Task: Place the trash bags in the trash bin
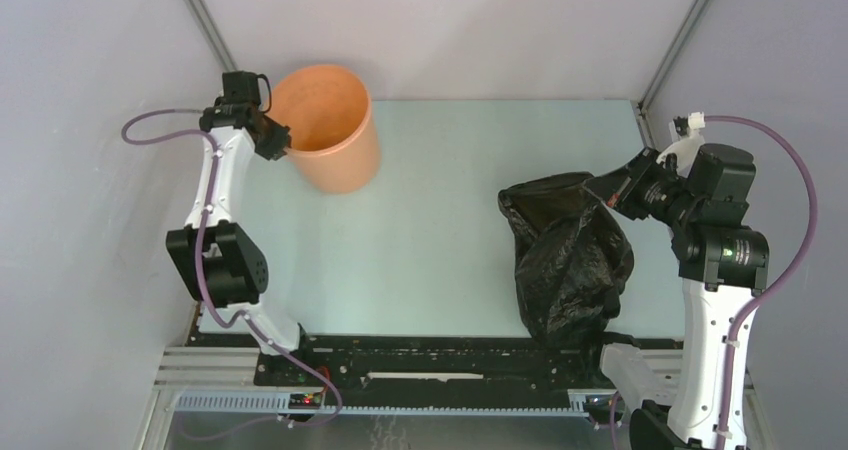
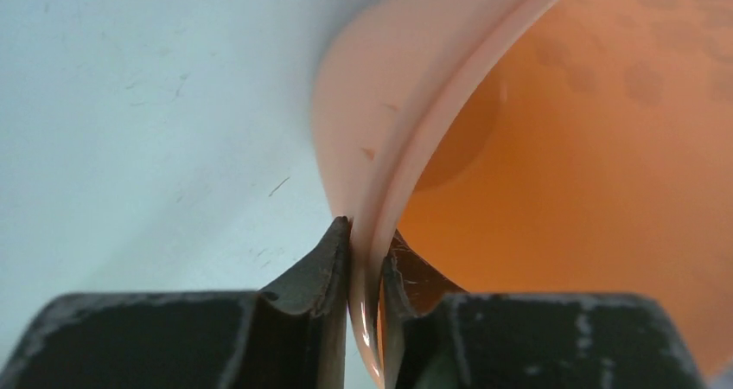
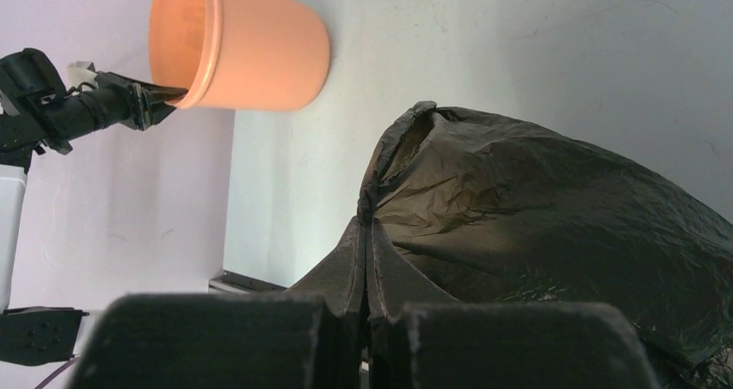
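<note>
Rim of the smooth orange plastic bin (image 2: 380, 95) sits pinched between the left pincer (image 2: 365, 246) fingers; the right pincer (image 3: 366, 242) is clenched on the wrinkled glossy black plastic bag (image 3: 536, 199).

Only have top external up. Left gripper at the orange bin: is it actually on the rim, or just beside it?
Observer: On it. The left wrist view shows the left gripper shut on the rim of the trash bin, one jaw inside the wall, one outside.
Operator: And the other side, real grip or just touching?
Observer: Real grip. The right wrist view shows the right gripper shut on a fold at the upper edge of the black trash bag.
</note>
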### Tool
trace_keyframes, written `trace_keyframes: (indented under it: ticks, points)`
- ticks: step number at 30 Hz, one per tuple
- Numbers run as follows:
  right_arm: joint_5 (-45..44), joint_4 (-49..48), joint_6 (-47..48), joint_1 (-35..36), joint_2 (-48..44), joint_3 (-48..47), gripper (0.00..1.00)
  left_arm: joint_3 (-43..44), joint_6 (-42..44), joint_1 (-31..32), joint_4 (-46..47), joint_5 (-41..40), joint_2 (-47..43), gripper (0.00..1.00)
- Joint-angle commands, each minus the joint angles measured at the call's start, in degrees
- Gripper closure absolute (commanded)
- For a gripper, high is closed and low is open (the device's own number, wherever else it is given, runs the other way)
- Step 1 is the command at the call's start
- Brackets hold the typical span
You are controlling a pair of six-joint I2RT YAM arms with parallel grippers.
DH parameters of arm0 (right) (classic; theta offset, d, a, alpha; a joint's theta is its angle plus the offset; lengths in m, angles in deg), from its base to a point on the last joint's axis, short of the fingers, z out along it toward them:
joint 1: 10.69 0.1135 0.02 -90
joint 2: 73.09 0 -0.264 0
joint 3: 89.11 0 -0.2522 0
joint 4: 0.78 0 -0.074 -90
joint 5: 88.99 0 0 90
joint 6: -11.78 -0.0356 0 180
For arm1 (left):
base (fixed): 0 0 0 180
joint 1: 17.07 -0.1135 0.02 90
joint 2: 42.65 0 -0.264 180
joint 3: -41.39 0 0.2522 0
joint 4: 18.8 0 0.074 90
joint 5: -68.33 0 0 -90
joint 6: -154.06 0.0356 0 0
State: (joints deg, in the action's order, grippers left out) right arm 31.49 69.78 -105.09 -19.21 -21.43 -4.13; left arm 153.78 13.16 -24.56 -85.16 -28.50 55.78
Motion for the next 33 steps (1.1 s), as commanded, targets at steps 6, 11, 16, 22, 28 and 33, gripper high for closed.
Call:
trace_keyframes:
  ticks: [6,11,16,22,28,33]
  points:
    - [0.1,-2.6,1.2,1.8,0.2,-0.4,1.0,-5.8,6.1,4.0,-2.8,7.8,-11.8,0.97]
    - [1.3,-3.0,1.0,3.0,0.4,-0.3,1.0,-6.6,9.1,13.2,-7.4,4.3,-14.8,1.0]
    - [1.7,-3.0,0.5,3.6,-0.2,-0.3,1.0,-9.8,9.4,20.9,-9.2,-0.6,-17.2,1.0]
    - [3.6,-3.0,-0.1,3.7,-1.2,0.7,1.0,-12.8,8.9,25.2,-6.9,-1.3,-16.2,0.99]
    - [6.7,-3.5,-0.2,3.9,-2.3,1.1,1.0,-11.5,11.3,26.3,-6.0,0.0,-15.2,0.64]
    - [9.5,-6.8,-3.9,3.8,-4.9,1.1,1.0,-12.1,13.6,26.4,-5.2,3.5,-18.4,0.23]
